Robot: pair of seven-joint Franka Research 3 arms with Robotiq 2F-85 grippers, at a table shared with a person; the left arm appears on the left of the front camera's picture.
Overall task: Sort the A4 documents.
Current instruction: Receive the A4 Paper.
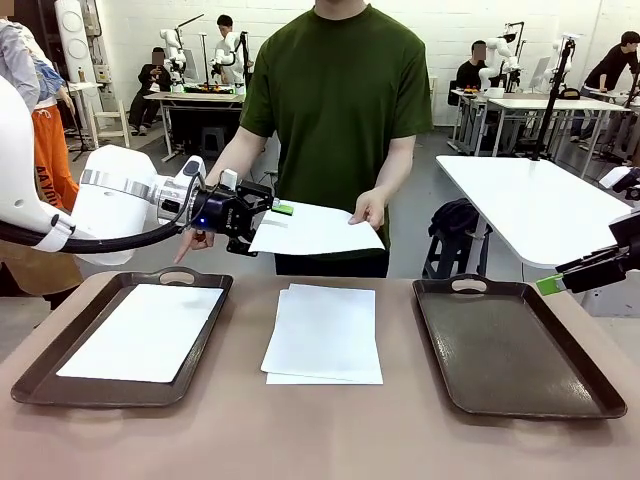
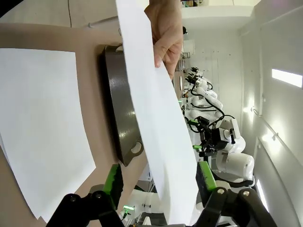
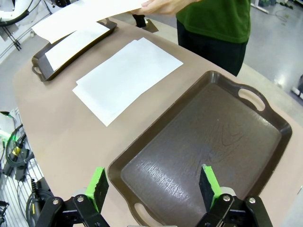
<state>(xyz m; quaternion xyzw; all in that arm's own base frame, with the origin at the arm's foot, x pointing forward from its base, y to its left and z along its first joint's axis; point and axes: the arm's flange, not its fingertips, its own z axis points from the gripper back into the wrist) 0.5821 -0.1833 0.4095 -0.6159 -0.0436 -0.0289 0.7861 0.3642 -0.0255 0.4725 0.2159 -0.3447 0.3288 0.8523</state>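
Observation:
A person's hand (image 1: 369,209) holds out one white A4 sheet (image 1: 315,229) above the table's far edge. My left gripper (image 1: 276,209) stands at that sheet's left edge. In the left wrist view the sheet (image 2: 154,123) runs between the green pads of my left gripper (image 2: 158,171), whose jaws are apart and close to it on one side. A small pile of A4 sheets (image 1: 325,335) lies mid-table. Another sheet (image 1: 145,330) lies in the left tray (image 1: 30,380). My right gripper (image 3: 154,188) hangs open over the bare right tray (image 3: 208,132).
The person stands at the table's far side, the other hand (image 1: 196,240) pointing down near the left tray's handle. The right tray (image 1: 510,345) sits at the table's right. Bare tabletop (image 1: 320,430) runs along the near edge.

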